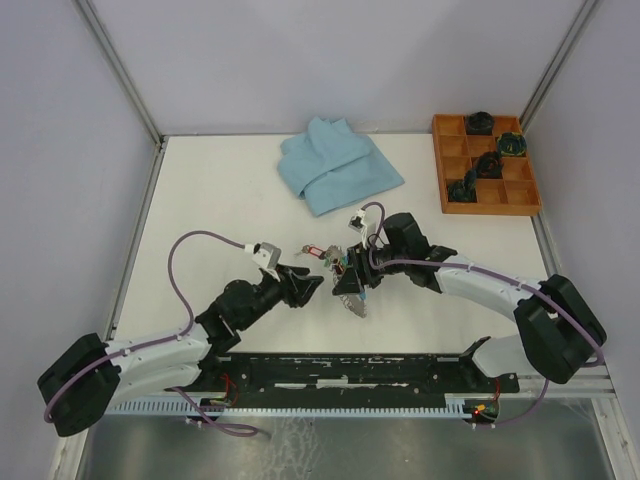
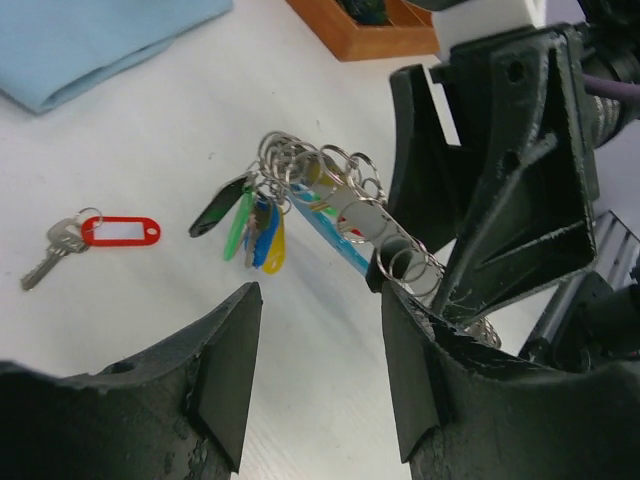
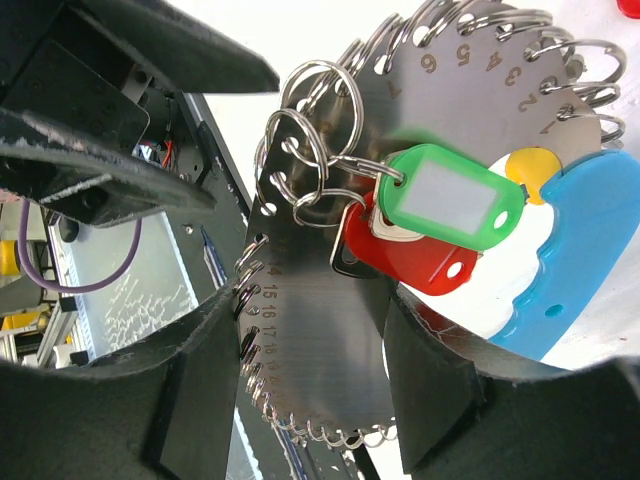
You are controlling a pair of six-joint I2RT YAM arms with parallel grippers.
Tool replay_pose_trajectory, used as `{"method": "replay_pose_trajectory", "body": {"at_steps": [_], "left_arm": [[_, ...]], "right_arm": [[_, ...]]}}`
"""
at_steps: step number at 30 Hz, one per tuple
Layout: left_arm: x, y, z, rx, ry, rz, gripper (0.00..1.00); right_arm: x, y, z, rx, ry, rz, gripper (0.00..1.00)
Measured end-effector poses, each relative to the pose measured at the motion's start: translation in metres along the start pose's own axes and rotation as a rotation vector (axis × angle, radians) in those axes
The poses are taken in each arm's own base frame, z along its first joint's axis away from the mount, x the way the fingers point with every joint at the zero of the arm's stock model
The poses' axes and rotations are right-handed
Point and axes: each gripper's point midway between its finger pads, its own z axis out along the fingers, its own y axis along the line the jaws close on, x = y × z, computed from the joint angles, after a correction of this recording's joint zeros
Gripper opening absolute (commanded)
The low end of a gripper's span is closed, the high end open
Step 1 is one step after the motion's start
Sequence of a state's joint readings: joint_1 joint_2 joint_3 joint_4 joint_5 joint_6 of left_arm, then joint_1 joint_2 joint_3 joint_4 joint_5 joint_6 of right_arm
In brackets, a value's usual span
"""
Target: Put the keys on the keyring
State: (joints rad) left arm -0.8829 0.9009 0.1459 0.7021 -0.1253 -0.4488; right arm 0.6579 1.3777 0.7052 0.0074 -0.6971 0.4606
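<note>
The right jaws grip the large grey metal keyring [image 2: 366, 216] by its numbered plate, right of centre in the left wrist view. Green, blue, yellow and dark tagged keys [image 2: 256, 226] hang from its small loops. The left jaws stand open and empty at lower centre. A silver key with a red plastic tag [image 2: 118, 231] lies on the white counter [image 2: 180, 130] at left.

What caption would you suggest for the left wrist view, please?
Right gripper holds grey metal keyring with coloured tags; red-tagged silver key lies apart.
</note>
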Motion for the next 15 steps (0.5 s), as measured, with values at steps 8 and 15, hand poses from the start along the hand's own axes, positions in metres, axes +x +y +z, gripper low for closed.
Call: {"method": "replay_pose_trajectory", "body": {"at_steps": [8,15], "left_arm": [[0.014,-0.026,0.002,0.153,0.063,0.007,0.39],[0.016,-0.043,0.012,0.215,0.1,-0.074,0.33]], "right_arm": [[0.001,0.0,0.0,-0.001,0.004,0.005,0.1],[0.001,0.0,0.001,-0.002,0.005,-0.002,0.1]]}}
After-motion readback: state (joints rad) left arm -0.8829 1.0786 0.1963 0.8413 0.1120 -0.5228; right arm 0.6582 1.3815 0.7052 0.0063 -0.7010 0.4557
